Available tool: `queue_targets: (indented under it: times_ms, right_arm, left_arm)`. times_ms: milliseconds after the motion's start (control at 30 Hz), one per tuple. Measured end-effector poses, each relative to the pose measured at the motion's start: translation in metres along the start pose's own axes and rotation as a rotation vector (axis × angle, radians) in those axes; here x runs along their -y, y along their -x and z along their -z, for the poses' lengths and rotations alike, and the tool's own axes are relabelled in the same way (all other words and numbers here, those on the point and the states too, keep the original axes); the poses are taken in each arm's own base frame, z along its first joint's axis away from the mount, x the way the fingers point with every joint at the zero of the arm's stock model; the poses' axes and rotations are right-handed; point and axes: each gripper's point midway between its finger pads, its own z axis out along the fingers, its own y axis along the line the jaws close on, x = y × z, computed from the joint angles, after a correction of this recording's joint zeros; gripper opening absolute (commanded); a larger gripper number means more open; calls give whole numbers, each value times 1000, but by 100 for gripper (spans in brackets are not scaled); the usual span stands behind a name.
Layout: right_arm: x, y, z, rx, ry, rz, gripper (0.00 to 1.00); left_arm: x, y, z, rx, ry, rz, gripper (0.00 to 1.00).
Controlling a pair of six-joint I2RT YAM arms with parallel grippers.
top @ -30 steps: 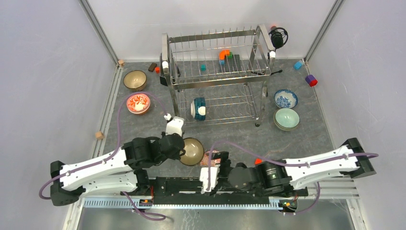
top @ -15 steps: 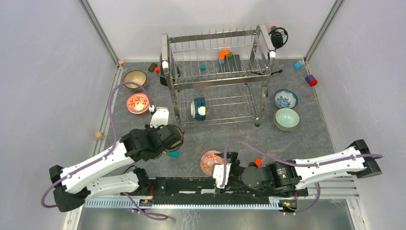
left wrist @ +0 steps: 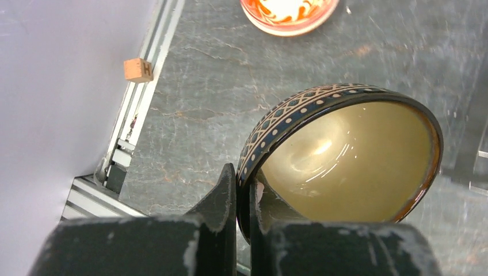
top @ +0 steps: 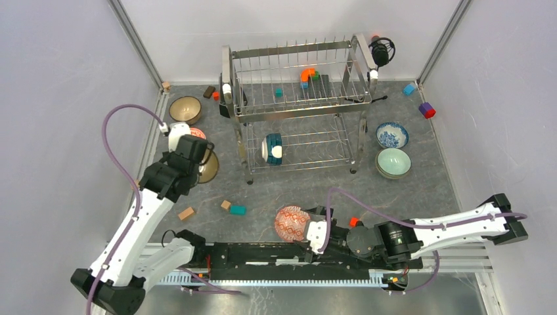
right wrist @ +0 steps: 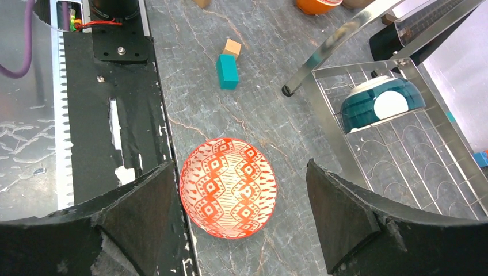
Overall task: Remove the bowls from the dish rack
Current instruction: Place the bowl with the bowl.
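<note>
Your left gripper (left wrist: 241,190) is clamped on the rim of the brown-gold bowl (left wrist: 345,167) (empty, glossy inside) near the left edge of the table (top: 394,190), where a wooden cube (left wrist: 138,69) reads "H". Your right gripper (right wrist: 240,171) stands wide apart at the empty red-and-white bowl (right wrist: 228,187) by the near edge. The dish rack (top: 295,108), toward the far edge, holds one teal bowl (top: 272,148) on edge in its lower tier.

Only one legible mark: what looks like a capital H on the side face of the small wooden block (left wrist: 138,69), upper left of the left wrist view. Nothing else readable.
</note>
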Motion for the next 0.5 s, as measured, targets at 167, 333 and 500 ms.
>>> queue_targets:
  times_ms: [167,333,500]
  right_arm:
    - [0,-7,0,16,-16,-20,89]
    - [4,-26,1,44,-68,-54,88]
    - [9,-35,-1,78,-133,-119,88]
  left_arm:
    - [-10,25,-22,-23,53,129,2]
    - [4,68,-64,-52,34,312,2]
    - [18,124,-122,-65,24,489,2]
